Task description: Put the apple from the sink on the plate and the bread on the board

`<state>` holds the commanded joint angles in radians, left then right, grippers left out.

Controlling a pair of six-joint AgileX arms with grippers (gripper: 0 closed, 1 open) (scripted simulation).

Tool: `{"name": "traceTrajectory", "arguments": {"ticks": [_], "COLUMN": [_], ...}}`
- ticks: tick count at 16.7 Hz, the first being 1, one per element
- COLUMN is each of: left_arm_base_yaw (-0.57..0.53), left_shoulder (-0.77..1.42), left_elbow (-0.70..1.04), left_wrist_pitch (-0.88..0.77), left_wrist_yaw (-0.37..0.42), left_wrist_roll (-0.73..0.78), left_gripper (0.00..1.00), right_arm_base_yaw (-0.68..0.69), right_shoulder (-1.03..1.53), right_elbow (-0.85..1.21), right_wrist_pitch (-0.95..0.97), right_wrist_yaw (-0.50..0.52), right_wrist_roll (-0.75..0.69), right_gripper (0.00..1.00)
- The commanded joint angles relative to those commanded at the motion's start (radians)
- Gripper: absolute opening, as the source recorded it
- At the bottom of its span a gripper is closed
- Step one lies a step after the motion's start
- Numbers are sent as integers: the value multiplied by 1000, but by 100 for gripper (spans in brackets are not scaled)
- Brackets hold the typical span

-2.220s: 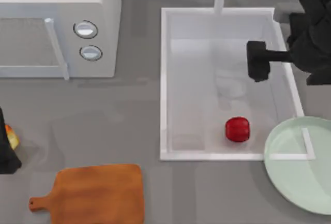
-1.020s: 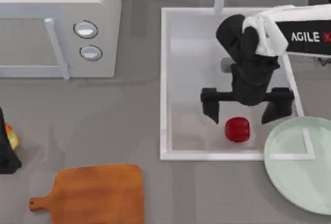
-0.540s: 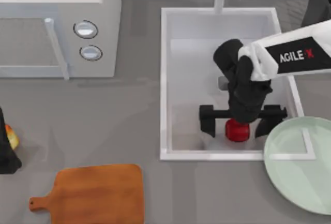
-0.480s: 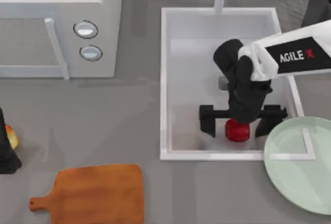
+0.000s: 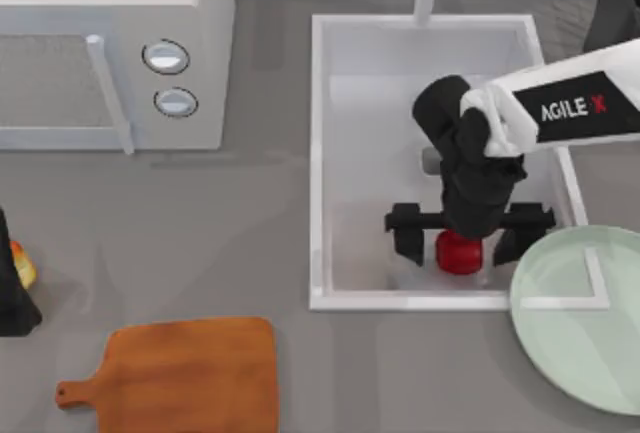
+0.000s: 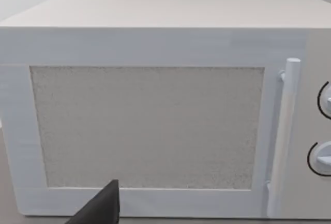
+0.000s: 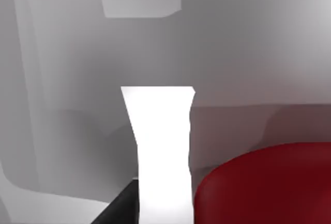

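Down in the sink (image 5: 350, 153), at its 6 o'clock edge, the right gripper (image 5: 468, 238) hangs over the apple (image 5: 459, 253). Its two black fingers (image 5: 408, 233) are spread wide, one on each side of the red apple, and they do not pinch it. The wrist hides the top of the apple. In the right wrist view the apple (image 7: 269, 185) is big and close, beside one finger, with the white sink wall (image 7: 77, 105) behind.

The plate (image 5: 580, 318) lies at 4 o'clock from the apple, over the sink's corner. The board (image 5: 190, 373) lies at 7 o'clock on the table. The bread (image 5: 22, 271) is at the table's left edge, at 9 o'clock, just beside the left arm (image 5: 10, 293); I cannot tell how that gripper is. The microwave (image 5: 110, 43) stands at 10 o'clock.
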<state>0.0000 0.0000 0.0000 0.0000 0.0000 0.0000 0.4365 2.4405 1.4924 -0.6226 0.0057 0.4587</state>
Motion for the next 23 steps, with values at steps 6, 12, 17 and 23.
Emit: {"name": "traceTrajectory", "arguments": {"ticks": [6,12,17,23], "left_arm_base_yaw": [0,0,0,0], "left_shoulder": [0,0,0,0], "left_elbow": [0,0,0,0], "left_wrist_pitch": [0,0,0,0], "left_wrist_yaw": [0,0,0,0], "left_wrist_roll": [0,0,0,0], "left_gripper": [100,100,100,100], "right_arm_base_yaw": [0,0,-2,-2], "right_shoulder": [0,0,-73,-200], "right_elbow": [0,0,27,121], "right_wrist_pitch": [0,0,-48,-289], "right_wrist_yaw": [0,0,22,20], "right_wrist_roll": [0,0,-9,-11], "right_gripper": [2,0,0,0]}}
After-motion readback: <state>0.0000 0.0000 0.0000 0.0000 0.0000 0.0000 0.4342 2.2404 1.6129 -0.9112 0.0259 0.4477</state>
